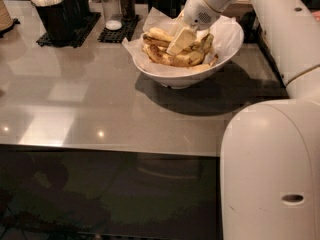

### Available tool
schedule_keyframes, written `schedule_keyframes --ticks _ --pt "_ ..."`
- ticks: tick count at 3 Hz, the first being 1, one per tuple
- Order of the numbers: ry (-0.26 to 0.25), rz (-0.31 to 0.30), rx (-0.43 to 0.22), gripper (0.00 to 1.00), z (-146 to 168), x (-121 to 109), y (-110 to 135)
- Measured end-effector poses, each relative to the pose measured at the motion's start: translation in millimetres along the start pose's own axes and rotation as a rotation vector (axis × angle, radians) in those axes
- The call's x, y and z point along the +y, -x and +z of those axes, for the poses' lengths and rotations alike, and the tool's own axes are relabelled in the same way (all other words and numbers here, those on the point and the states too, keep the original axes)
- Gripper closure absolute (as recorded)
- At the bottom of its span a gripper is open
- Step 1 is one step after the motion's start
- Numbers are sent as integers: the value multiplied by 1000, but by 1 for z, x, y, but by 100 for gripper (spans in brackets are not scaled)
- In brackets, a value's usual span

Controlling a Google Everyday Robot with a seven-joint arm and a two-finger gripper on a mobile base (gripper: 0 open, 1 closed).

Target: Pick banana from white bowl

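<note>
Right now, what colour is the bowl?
The bowl is white, best in the camera view; the gripper hangs over its bananas.

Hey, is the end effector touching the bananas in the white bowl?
Cannot tell. The camera view shows the end effector low over the bananas in the bowl, overlapping them, hiding any gap.

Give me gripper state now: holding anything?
Gripper: low in the white bowl, on the bananas; half open and closing; holding cannot be told.
</note>
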State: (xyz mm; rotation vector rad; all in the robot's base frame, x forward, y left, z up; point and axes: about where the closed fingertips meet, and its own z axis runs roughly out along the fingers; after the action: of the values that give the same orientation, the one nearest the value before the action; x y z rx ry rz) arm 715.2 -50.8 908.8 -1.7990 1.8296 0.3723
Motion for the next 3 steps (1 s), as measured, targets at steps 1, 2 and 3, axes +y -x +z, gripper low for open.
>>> schedule_keyframes --ticks 1,2,3 --pt "9 9 5 69 5 0 -5" --pt "17 19 9 92 6 1 -8" --pt "16 19 10 100 4 0 -7"
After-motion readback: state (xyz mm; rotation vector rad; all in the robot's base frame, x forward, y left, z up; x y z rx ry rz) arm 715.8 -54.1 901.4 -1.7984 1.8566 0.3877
